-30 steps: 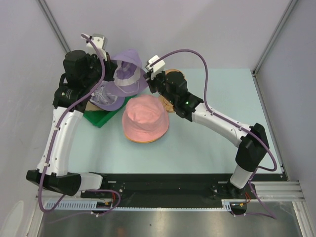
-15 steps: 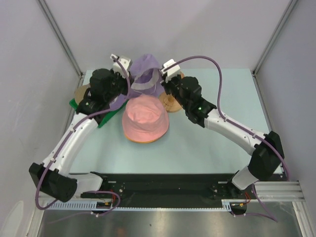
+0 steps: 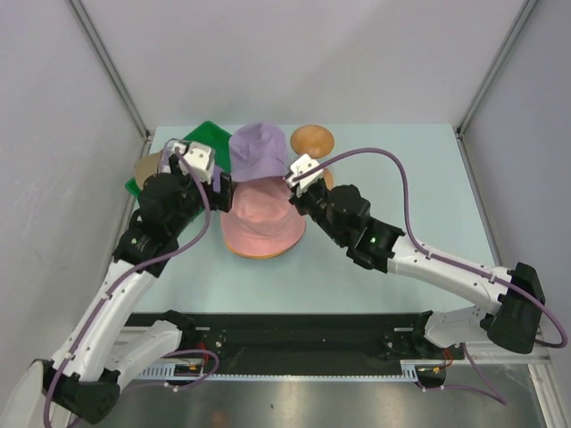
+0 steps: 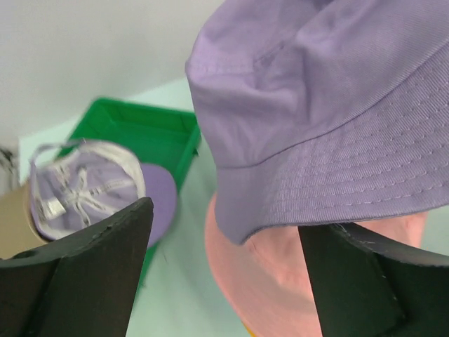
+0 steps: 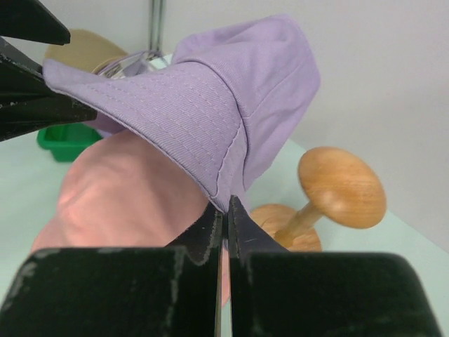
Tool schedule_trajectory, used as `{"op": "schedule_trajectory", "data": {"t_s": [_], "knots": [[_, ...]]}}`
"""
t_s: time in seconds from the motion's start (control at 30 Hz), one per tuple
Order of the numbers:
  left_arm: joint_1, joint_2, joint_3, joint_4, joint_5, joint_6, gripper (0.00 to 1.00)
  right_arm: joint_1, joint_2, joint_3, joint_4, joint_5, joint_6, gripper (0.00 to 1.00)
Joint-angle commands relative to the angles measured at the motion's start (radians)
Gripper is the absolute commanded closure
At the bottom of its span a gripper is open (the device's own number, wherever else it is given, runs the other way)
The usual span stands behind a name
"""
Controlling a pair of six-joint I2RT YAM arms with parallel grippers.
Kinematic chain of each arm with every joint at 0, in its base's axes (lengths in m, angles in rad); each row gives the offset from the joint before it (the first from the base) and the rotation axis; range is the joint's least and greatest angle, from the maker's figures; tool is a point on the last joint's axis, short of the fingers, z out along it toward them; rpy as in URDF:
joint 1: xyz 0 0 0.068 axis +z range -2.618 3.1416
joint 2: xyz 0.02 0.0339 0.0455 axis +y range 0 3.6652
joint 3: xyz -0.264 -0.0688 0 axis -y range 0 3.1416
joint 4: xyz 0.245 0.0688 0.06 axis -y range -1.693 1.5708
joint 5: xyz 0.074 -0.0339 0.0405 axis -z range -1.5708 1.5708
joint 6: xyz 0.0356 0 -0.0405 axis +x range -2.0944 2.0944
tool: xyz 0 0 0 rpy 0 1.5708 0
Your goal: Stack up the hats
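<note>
A lavender bucket hat (image 3: 259, 152) (image 5: 210, 91) hangs tilted over the back of the pink hat (image 3: 265, 223) (image 4: 273, 281); its near brim lies over the pink crown. My right gripper (image 3: 299, 178) (image 5: 225, 203) is shut on its brim. On the hat's other side my left gripper (image 3: 225, 185) (image 4: 228, 281) stands open, its fingers (image 4: 77, 274) wide apart, the brim just above the right-hand one. An orange edge (image 3: 254, 256) shows under the pink hat. A second lavender hat (image 4: 91, 186) lies inside-up in the green bin (image 4: 140, 126).
A wooden hourglass-shaped stand (image 3: 312, 140) (image 5: 342, 186) stands just behind my right gripper. The green bin (image 3: 203, 135) and a tan cap (image 3: 147, 168) (image 5: 84, 42) sit at the back left, partly under my left arm. Grey walls close in the table.
Both arms brought the lavender hat forward and down from the back left onto the pink hat. The left gripper then opened and let go of the brim; the right one stays shut.
</note>
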Motion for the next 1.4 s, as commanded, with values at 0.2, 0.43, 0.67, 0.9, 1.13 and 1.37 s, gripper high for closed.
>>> {"op": "schedule_trajectory", "data": {"t_s": [0.2,0.43,0.67,0.9,1.13,1.37], "knots": [[-0.005,-0.408,-0.161,-0.337,0.058,-0.417,0.05,0.220,-0.029,-0.134,0.017,0.240,-0.016,1.00],[-0.004,-0.533,-0.257,-0.365,0.122,-0.739,0.02,0.346,-0.018,-0.225,0.062,0.486,-0.007,1.00],[0.005,-0.454,-0.320,-0.148,0.086,-1.009,0.01,0.447,-0.007,-0.306,0.131,0.669,-0.009,1.00],[0.140,-0.522,-0.558,0.177,0.257,-1.198,0.13,0.472,0.008,-0.308,0.110,0.692,0.039,1.00],[0.225,-0.412,-0.604,0.336,0.392,-1.202,0.20,0.478,0.033,-0.300,0.114,0.700,0.050,1.00],[0.234,-0.338,-0.609,0.431,0.411,-1.202,0.38,0.481,0.063,-0.280,0.105,0.711,0.058,1.00]]}}
